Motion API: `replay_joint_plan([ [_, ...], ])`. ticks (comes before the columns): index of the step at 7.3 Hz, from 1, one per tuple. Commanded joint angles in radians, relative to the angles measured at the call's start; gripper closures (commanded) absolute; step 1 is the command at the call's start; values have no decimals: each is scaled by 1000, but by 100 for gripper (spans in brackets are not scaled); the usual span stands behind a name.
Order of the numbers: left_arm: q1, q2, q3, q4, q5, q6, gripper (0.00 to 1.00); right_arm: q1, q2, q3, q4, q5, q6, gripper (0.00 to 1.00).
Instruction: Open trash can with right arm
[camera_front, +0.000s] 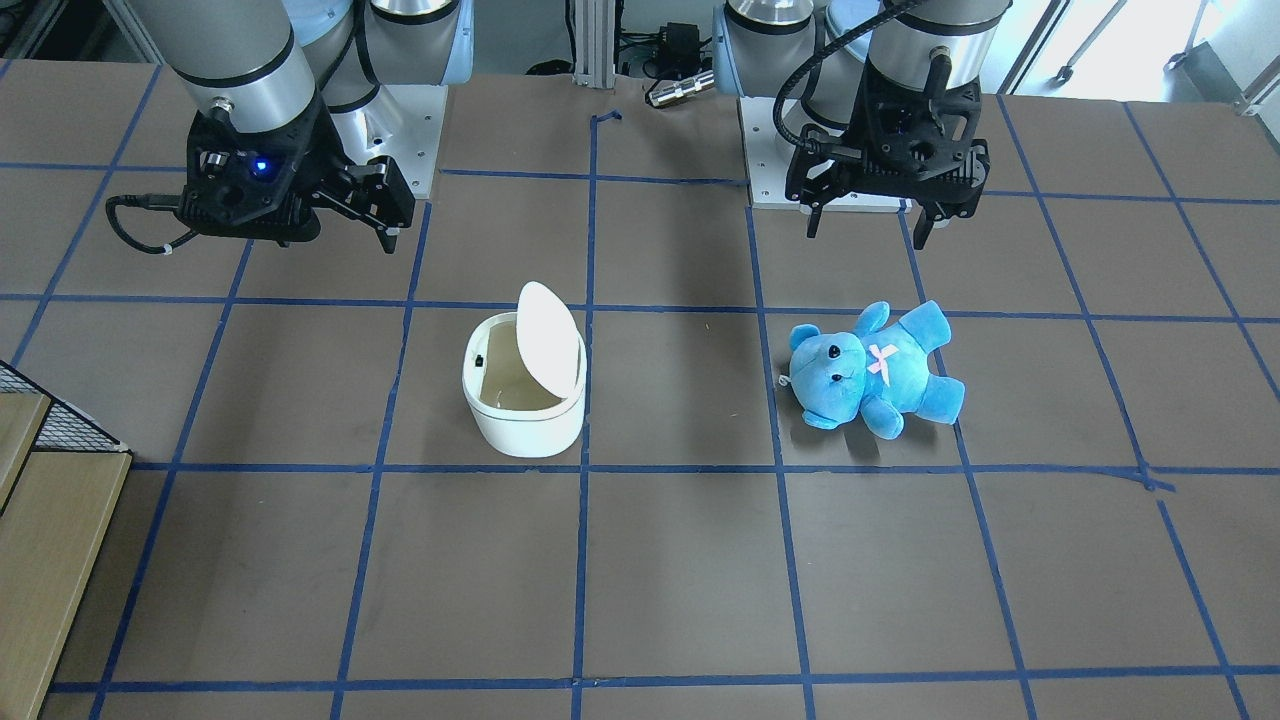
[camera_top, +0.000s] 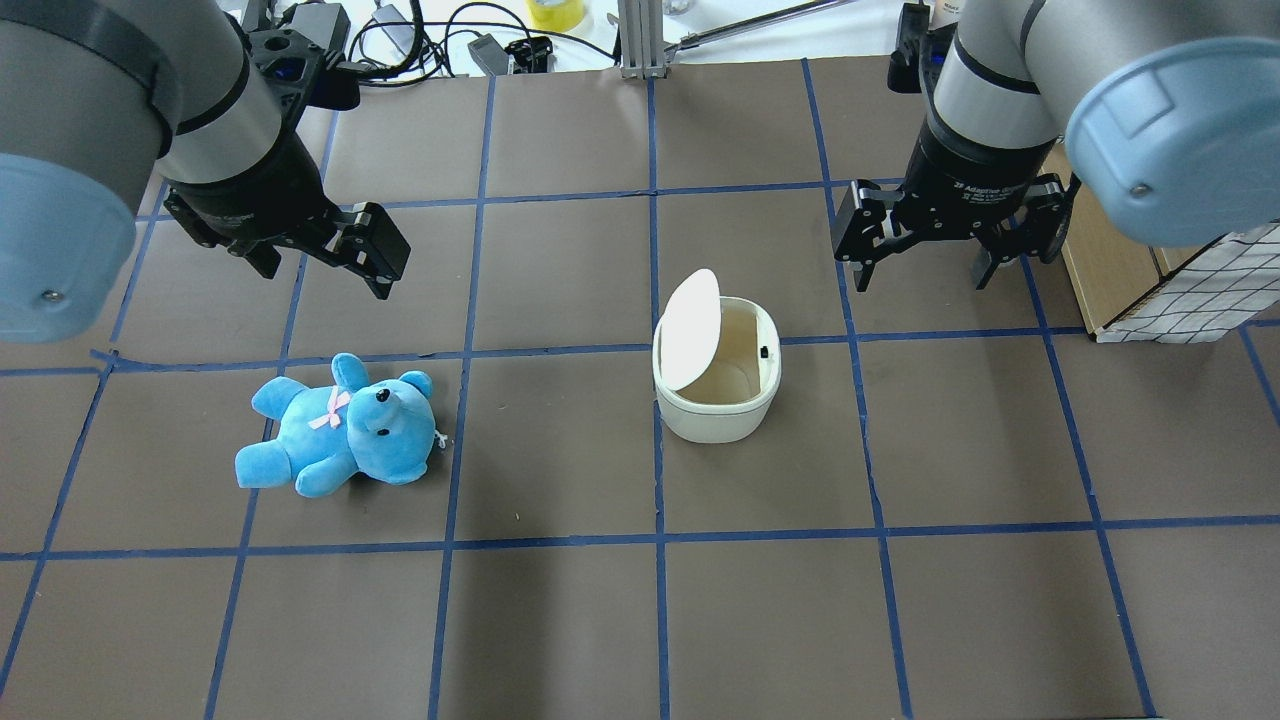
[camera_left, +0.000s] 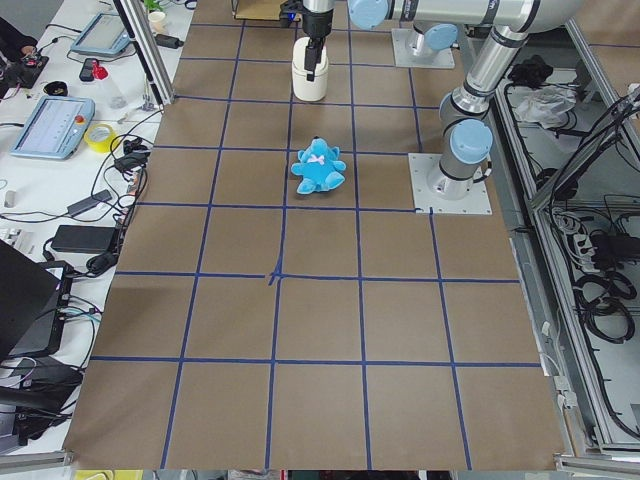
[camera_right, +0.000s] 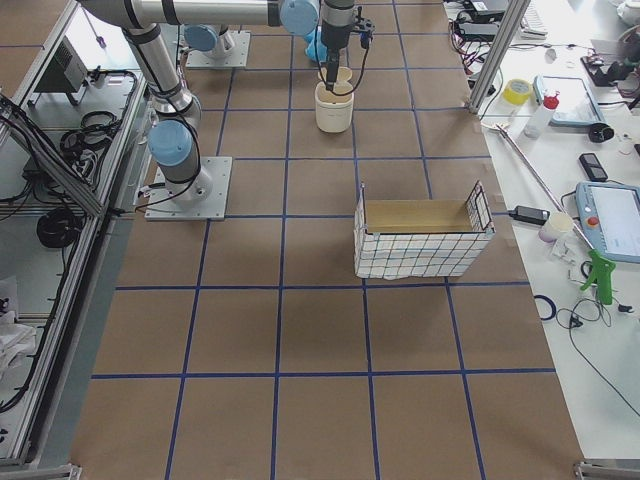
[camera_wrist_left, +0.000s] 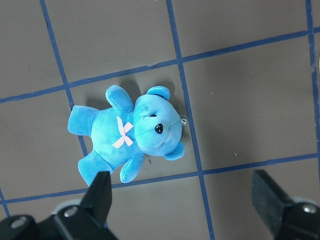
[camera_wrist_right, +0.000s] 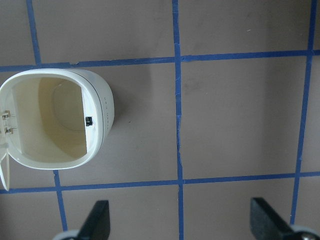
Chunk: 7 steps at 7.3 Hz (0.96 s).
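Currently: trash can (camera_top: 715, 408) mid-counter (camera_top: 560, 620), lid (camera_top: 688, 330) upright; right claw (camera_top: 925, 268) spread empty to its right, left claw (camera_front: 868, 228) likewise; hazard: a low leftward sweep could topple it or slam the lid.

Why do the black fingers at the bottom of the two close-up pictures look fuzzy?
Left wrist view: the left fingers likely sit too near the lens, out of focus, while the teddy bear is sharp. Right wrist view: same for the right fingers, with the trash can crisp. Front-facing view: top right corner washed out by glare.
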Motion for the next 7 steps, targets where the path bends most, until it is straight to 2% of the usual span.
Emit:
replay_joint_plan([
  [1,0,0,0,0,0,0,0,1,0,1,0,0,0,0],
  [7,0,0,0,0,0,0,0,1,0,1,9,-1,0,0],
])
